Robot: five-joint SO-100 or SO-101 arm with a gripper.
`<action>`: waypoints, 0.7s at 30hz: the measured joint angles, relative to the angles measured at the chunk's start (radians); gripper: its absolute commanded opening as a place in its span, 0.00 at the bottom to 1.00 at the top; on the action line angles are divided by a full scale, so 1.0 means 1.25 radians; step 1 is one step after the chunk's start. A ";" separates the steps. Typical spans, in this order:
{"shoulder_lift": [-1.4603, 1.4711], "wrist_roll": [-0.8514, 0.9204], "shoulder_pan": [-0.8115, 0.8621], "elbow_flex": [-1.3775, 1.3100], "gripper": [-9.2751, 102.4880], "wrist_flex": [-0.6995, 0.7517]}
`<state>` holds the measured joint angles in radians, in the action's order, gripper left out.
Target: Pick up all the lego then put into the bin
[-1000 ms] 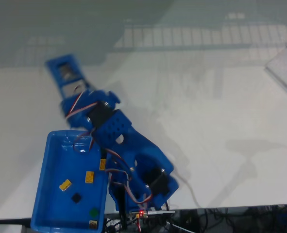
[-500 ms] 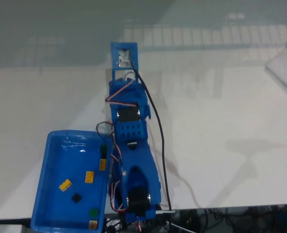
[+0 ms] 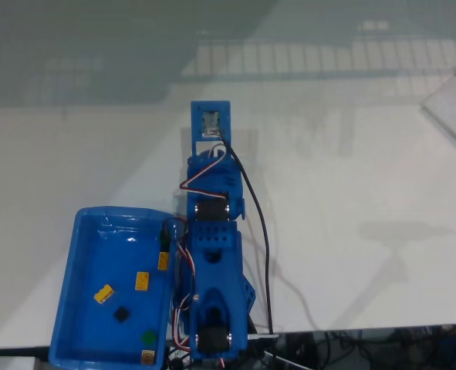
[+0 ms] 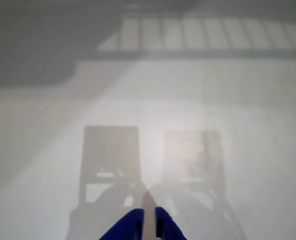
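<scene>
1. Gripper (image 4: 149,223) at the wrist view's bottom edge: blue fingertips nearly together with a thin gap, nothing between them, above bare white table (image 4: 198,100).
2. Arm (image 3: 214,262) stretches up the fixed view, just right of the bin (image 3: 67,301).
3. Bin holds four yellow-orange bricks (image 3: 103,294), a black brick (image 3: 120,314) and a dark green brick (image 3: 149,336).
</scene>
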<state>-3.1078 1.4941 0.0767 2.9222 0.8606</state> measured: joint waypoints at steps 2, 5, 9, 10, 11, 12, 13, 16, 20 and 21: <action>-0.026 0.009 -0.005 0.037 0.08 0.000; -0.056 0.021 0.022 0.083 0.08 0.000; -0.102 0.037 0.036 0.108 0.08 0.018; -0.114 0.037 0.036 0.113 0.08 0.033; -0.129 0.038 0.031 0.114 0.08 0.058; -0.144 0.038 0.028 0.114 0.08 0.086; -0.153 0.038 0.029 0.114 0.08 0.113; -0.160 0.042 0.033 0.114 0.08 0.194; -0.160 0.071 0.033 0.114 0.08 0.303; -0.160 0.080 0.033 0.114 0.08 0.322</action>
<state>-3.3073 1.5938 0.1181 3.0649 1.2625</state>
